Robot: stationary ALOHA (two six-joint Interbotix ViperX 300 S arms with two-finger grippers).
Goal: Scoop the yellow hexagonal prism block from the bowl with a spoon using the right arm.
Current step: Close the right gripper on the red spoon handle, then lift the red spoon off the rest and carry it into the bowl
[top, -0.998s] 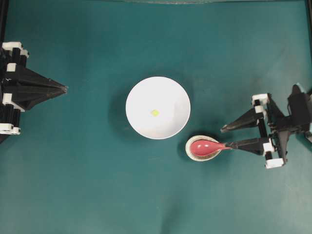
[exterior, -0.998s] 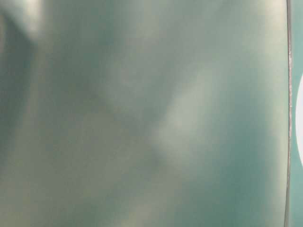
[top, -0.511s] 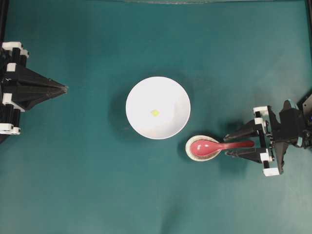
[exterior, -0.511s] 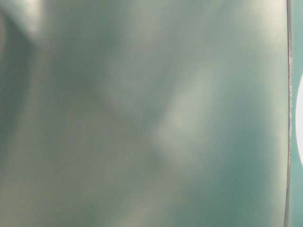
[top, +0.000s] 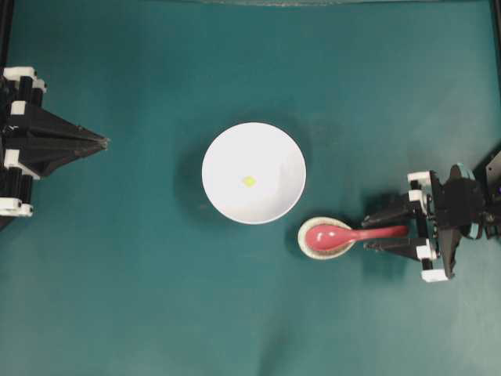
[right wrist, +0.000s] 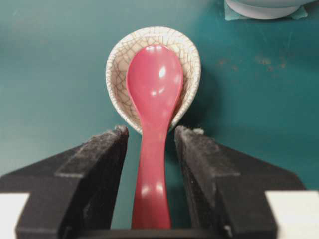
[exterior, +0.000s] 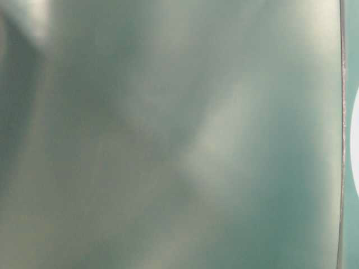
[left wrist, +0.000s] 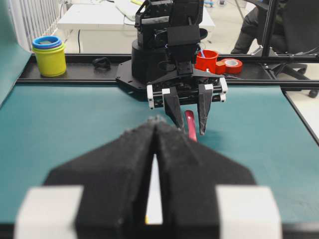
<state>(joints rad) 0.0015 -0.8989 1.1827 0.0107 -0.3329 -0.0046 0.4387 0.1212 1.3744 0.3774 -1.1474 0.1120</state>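
- Sitting in the middle of the overhead view: the white bowl (top: 254,172), with the tiny yellow block (top: 249,181) lying inside near its centre.
- Resting just below and right of the bowl: the red spoon (top: 344,234), scoop lying in a small crackled spoon rest (top: 308,243), handle pointing toward the right edge.
- Straddling the spoon handle at the right of the frame: the right gripper (top: 386,233), spread wide, one finger on each side; a gap showing on both sides of the handle in the right wrist view, not clamping it.
- Staying at the left edge, well apart from the bowl: the left gripper (top: 102,142), fingers pressed together, gripping nothing.
- Showing mostly a grey-green blur, with a sliver of the bowl at the right edge: the table-level view.
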